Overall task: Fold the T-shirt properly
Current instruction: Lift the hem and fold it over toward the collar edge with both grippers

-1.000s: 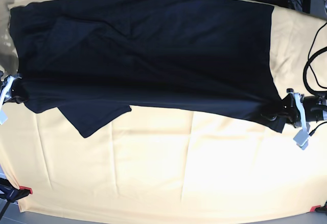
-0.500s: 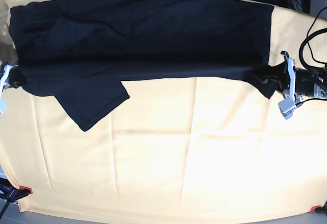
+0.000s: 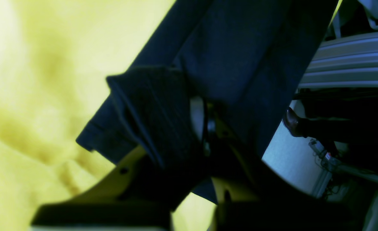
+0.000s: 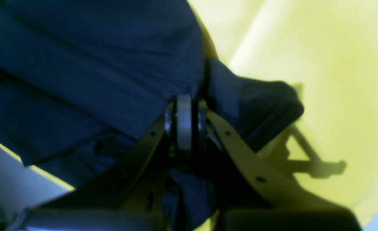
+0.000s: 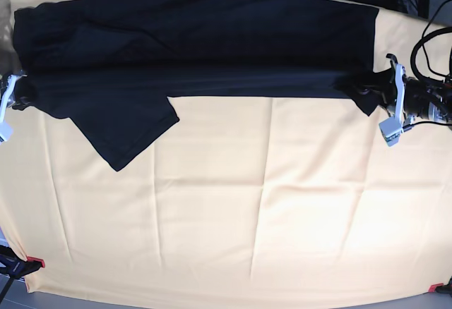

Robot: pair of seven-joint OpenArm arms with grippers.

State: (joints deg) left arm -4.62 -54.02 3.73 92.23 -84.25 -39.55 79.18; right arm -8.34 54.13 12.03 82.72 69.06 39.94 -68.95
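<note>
T-shirt (image 5: 198, 48) is laid along the far edge of the tabletop (image 5: 268, 210), which is covered in yellow cloth, with its long axis run side to side and 1 sleeve left poking out toward the near edge on the base view's left. Each end of the near fold line is pinched: the left hand (image 5: 374, 94) is clamped shut on the fabric at the right-hand edge in the base view, and the right hand (image 5: 18, 97) is closed on it at the opposite edge. In the left wrist view the hand (image 3: 205, 134) is seen with dark cloth bunched over it, and in the right wrist view the hand (image 4: 184, 122) is seen the same way, so both grips can be called solid.

The cloth is stretched between the 2 hands, so neither is really nearer; the folded-over layer is meant to land on the far half, probably.

Compared with 1 second back, the held edge has been carried a good way toward the far edge, and the shirt's band has been narrowed noticeably. The sleeve hasn't been tucked yet.
</note>
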